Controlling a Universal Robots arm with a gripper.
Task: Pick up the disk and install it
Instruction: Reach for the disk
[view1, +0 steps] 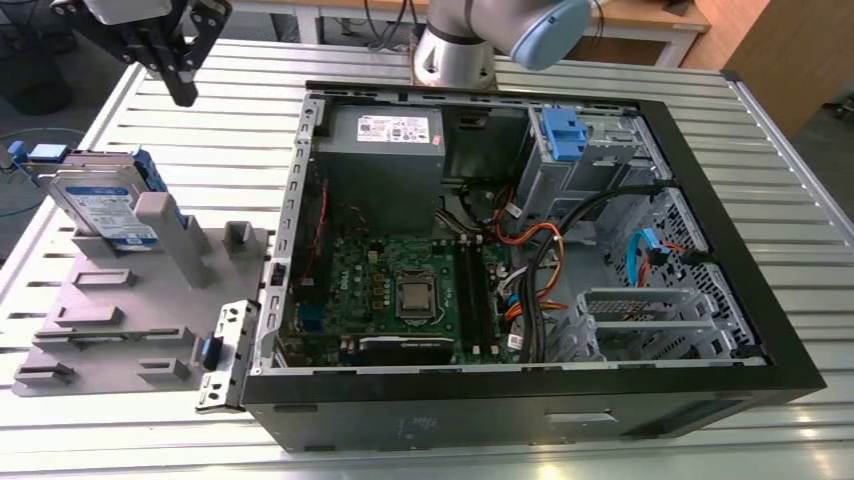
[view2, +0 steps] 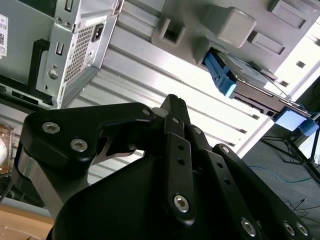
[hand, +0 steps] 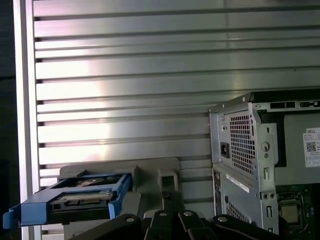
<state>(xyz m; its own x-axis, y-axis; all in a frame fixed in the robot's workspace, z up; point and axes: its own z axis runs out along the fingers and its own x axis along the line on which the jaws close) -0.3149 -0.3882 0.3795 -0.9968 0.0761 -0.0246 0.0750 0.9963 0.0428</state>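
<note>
The disk (view1: 100, 205) stands tilted in a slot of the grey fixture (view1: 127, 310) at the exterior view's left, a silver drive with a white-and-blue label in a blue bracket. My gripper (view1: 182, 92) hangs high above the table behind the fixture, some way up from the disk, shut with nothing in it. In the first wrist view the disk (hand: 80, 197) lies beyond the closed fingertips (hand: 167, 197). In the second wrist view the disk (view2: 235, 75) sits past the joined fingertips (view2: 172, 102).
The open computer case (view1: 787, 350) lies on the slatted metal table (view1: 214, 110), with motherboard (view1: 400, 290), power supply (view1: 387, 140), cables and a drive bay holding a blue clip (view1: 563, 135). The arm's base (view1: 461, 55) stands behind the case.
</note>
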